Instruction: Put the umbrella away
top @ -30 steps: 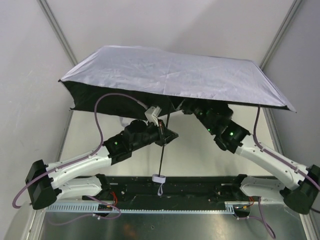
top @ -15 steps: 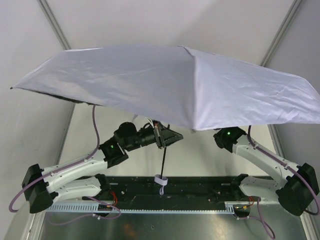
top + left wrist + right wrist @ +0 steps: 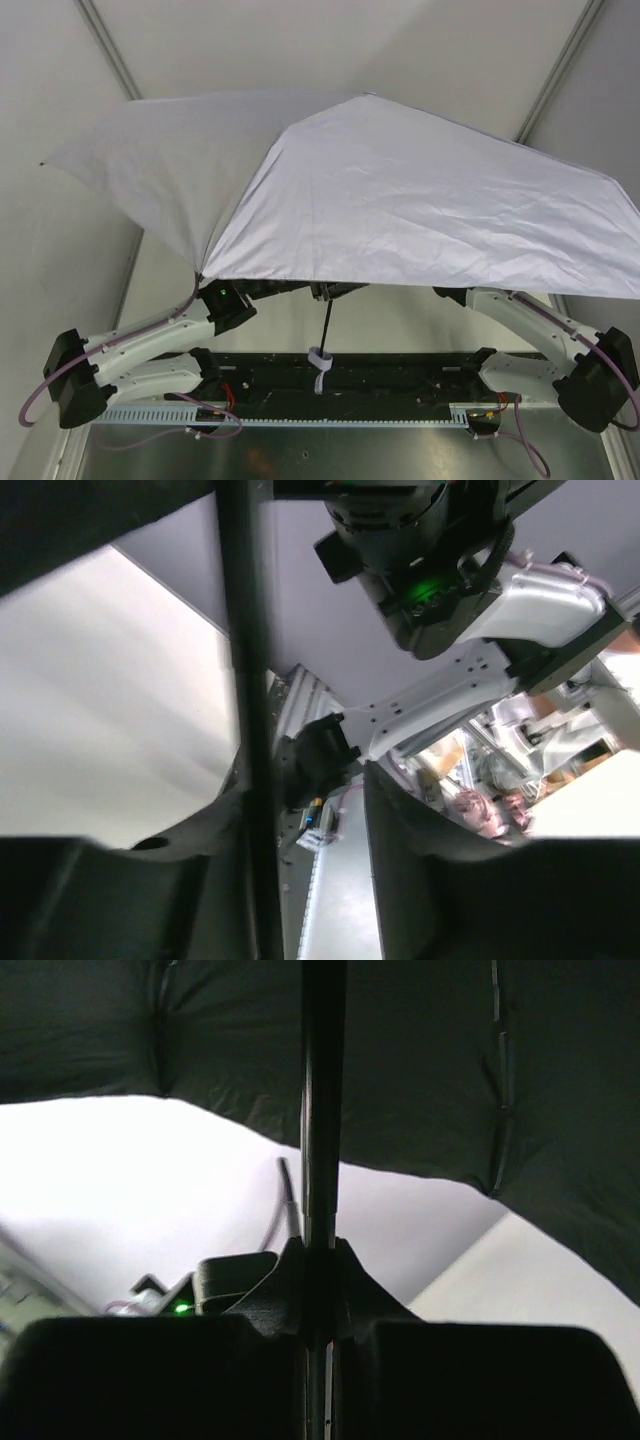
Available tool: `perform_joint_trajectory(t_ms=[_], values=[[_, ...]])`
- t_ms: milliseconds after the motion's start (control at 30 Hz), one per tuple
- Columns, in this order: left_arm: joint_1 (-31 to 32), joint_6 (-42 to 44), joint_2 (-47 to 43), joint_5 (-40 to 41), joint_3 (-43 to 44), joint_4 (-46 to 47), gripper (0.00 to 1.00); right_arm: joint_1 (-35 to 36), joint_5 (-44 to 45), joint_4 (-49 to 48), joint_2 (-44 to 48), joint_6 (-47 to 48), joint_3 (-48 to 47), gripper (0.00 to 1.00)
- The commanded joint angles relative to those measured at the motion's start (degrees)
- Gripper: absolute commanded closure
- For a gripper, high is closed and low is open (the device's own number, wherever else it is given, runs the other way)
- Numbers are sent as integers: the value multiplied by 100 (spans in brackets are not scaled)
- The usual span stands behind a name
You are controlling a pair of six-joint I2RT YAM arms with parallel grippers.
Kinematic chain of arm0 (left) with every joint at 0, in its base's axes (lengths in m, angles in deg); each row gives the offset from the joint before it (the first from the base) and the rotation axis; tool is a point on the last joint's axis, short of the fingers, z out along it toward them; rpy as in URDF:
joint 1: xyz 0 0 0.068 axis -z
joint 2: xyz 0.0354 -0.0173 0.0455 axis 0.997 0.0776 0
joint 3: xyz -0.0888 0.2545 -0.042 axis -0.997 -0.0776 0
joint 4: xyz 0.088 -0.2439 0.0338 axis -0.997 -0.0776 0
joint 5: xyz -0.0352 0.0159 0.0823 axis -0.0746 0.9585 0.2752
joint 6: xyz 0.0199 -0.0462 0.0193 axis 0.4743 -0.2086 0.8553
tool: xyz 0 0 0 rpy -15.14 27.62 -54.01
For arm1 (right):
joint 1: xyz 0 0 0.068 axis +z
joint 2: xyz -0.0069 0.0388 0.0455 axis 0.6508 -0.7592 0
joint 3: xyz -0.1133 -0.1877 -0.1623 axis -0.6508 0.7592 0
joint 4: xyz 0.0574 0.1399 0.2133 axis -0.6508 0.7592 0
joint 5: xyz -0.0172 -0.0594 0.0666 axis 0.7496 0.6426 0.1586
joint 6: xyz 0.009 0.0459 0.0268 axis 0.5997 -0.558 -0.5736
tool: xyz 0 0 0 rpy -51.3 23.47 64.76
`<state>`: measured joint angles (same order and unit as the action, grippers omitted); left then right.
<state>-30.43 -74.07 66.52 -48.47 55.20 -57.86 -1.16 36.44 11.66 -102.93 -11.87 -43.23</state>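
The open umbrella spreads its pale lavender-grey canopy over most of the top view and hides the right gripper and part of the left there. Its thin black shaft hangs down to the small handle with its loop. In the left wrist view the shaft runs along the left finger of my left gripper, whose jaws stand apart with a gap beside the shaft. My right gripper is shut on the shaft, under the canopy's dark underside.
Both white arms reach up under the canopy, the left arm from the left and the right arm from the right. A black base rail runs along the table's near edge. Grey walls close in behind and on both sides.
The canopy has opened wide and tipped toward the camera, covering the right gripper and part of the left. The right gripper has closed on the shaft. The left jaws have parted.
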Motion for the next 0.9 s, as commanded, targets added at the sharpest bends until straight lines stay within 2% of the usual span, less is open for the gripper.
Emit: perform_joint_trajectory(t_ms=[0, 67, 133, 167, 233, 400, 567, 633, 667, 700, 800, 867], values=[[-57, 226, -109, 326, 40, 104, 42, 507, 1671, 1505, 491, 1290, -519, 100], [-61, 289, 8, 503, 107, -296, 15, 862, 2668, 2009, 609, 1709, -679, 100], [-57, 350, 215, 583, 231, -719, 6, 1109, 3376, 2318, 641, 1978, -840, 100], [-51, 384, 316, 623, 305, -912, 7, 1219, 3654, 2432, 626, 2110, -936, 100], [-42, 438, 483, 758, 391, -1204, 15, 1436, 4125, 2575, 553, 2369, -1126, 100], [-36, 514, 608, 1311, 518, -1762, 46, 1825, 4905, 2567, 308, 2987, -1455, 100], [-40, 628, 436, 1642, 551, -1866, 63, 1835, 4963, 2590, -55, 3353, -1890, 100], [-48, 719, 360, 1751, 604, -1887, 74, 1781, 4813, 2520, -116, 3376, -1969, 100], [-59, 757, 317, 1826, 636, -1896, 86, 1713, 4653, 2503, -144, 3332, -2001, 100], [-83, 759, 266, 1890, 670, -1896, 93, 1596, 4437, 2481, -171, 3230, -2026, 100], [-241, 752, 130, 1711, 852, -1870, 99, 1005, 3445, 2342, -305, 2693, -2077, 100], [-384, 730, 79, 1456, 1013, -1835, 100, 547, 2715, 2183, -449, 2218, -2117, 85]])
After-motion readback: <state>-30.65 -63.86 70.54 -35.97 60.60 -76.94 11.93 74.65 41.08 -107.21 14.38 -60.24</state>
